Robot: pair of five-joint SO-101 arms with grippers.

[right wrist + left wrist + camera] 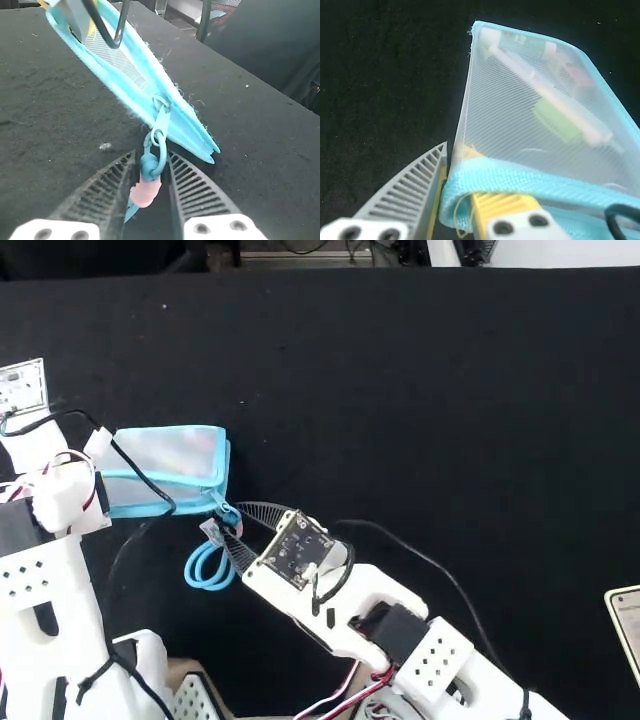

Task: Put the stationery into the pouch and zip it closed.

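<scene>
Translucent mesh pouch (pixel 168 462), light-blue trim, at left of black worktop (pixel 420 370). Stationery (pixel 560 120) inside: white pen, green piece; markings unreadable. Left gripper (pixel 451 159): jaws clamped on pouch's blue edge. Right gripper (pixel 150 159): jaws closed on pull (pixel 150 175), slider at pouch's end. Blue loop (pixel 207 565) hanging from pull just beside right gripper. Circuit board on left arm, text too small to read.

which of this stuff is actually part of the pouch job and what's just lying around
Part of the job:
- mesh pouch
- stationery inside it
- zipper pull
- left gripper, at the pouch's edge
- right gripper, at the pull

Lying about:
- pale card, right edge
</scene>
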